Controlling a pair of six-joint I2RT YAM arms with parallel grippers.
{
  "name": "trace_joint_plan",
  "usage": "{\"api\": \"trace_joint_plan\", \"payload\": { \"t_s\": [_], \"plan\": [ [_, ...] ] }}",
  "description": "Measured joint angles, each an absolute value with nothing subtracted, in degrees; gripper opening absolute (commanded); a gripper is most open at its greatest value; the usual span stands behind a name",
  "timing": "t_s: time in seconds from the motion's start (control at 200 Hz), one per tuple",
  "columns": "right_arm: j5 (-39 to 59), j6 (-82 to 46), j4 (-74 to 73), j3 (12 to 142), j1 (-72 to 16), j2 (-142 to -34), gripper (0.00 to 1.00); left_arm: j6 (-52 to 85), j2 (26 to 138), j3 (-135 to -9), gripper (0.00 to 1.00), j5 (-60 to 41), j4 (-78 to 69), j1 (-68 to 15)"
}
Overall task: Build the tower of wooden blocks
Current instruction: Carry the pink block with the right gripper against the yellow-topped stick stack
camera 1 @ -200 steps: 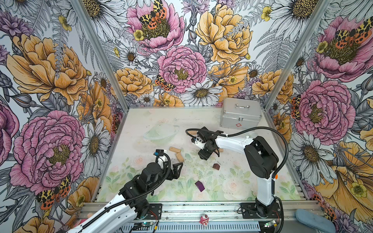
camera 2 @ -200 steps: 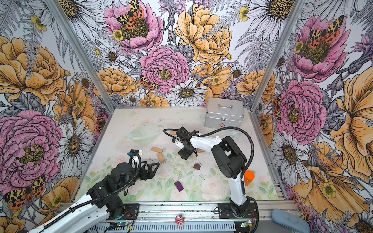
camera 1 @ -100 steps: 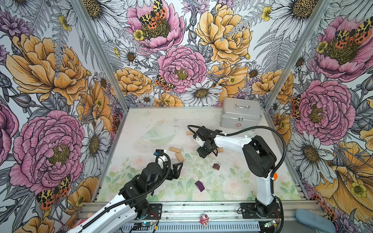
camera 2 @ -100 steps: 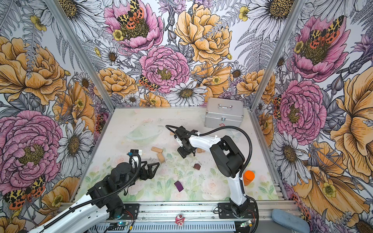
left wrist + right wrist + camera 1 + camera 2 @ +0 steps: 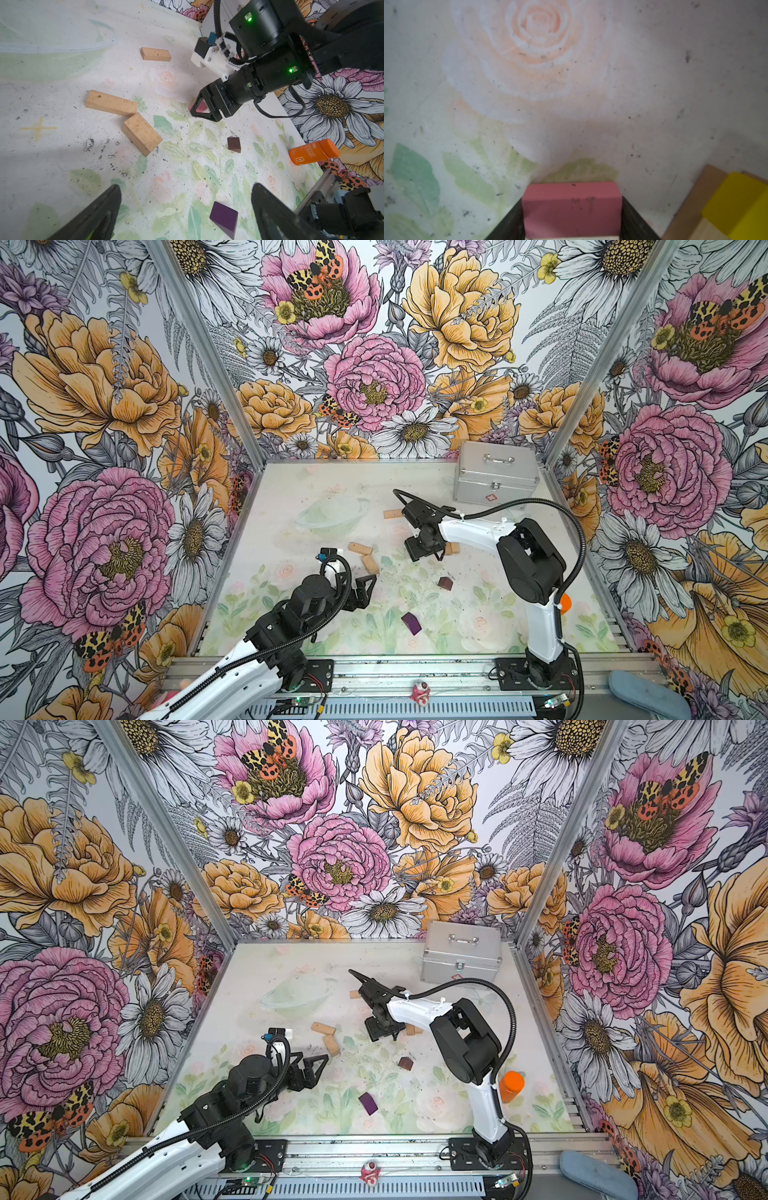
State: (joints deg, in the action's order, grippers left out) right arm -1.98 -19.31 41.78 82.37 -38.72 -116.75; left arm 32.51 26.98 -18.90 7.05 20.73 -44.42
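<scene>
Pinching the pink block (image 5: pixel 572 207) between the two fingers (image 5: pixel 511 226) of the right claw (image 5: pixel 427 556), low by the table (image 5: pixel 291 489). Just beside that claw: a yellow block (image 5: pixel 737 207) lying on plain tan blocks (image 5: pixel 705 187), a little stack. Behind the same claw, a bit apart: one tan block (image 5: pixel 392 514) all alone. Near it, on the arm's side: a dark-brown block (image 5: pixel 445 582). Holding the left claw (image 5: pixel 363 591) spread wide above the table. Near this claw: a purple block (image 5: pixel 411 623) and two tan blocks (image 5: pixel 360 548) touching at a corner.
</scene>
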Motion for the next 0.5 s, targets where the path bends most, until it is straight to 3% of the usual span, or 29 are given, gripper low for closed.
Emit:
{"api": "trace_joint_plan", "payload": {
  "t_s": [0.325,0.5],
  "plan": [
    [-1.9,-20.4,42.3,82.4,-38.7,-116.7,0.79,32.7,27.0,-18.9,0.99,7.0,20.7,-44.4],
    [-2.3,-20.7,42.7,82.4,-38.8,-116.7,0.63,32.7,27.0,-18.9,0.99,7.0,20.7,-44.4]
  ]
}}
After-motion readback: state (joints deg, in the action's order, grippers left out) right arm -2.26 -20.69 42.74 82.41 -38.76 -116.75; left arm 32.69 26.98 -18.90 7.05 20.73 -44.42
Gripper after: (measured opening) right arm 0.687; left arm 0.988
